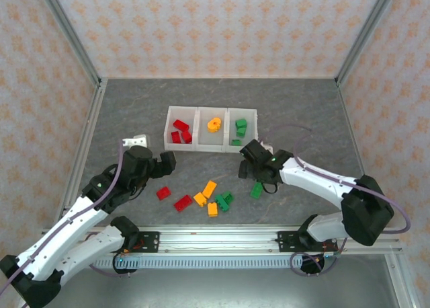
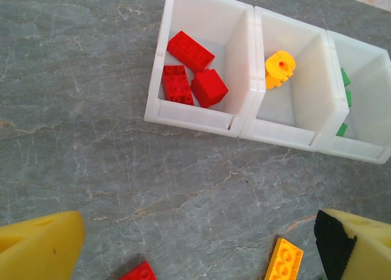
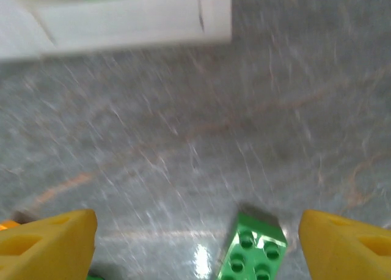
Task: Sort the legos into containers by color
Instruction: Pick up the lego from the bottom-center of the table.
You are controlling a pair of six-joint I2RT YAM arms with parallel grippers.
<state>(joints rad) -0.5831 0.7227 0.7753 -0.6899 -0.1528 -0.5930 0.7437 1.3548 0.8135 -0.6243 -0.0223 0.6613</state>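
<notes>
The left fingers (image 2: 43,246) stand spread wide, empty, above the counter (image 2: 91,139). The right fingers (image 3: 55,243) are released too, straddling a green lego (image 3: 253,252) lying on the counter. Of the containers (image 2: 195,118), the left holds red legos (image 2: 189,78), the middle a round orange piece (image 2: 280,68), the right green ones (image 1: 240,128); loose legos (image 1: 209,188) lie on the counter nearer the arms.

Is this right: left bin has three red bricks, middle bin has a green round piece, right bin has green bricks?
One error: the round piece in the middle bin is orange-yellow, not green; the left wrist view shows it. The left bin does have three red bricks and the right bin green bricks.
</notes>
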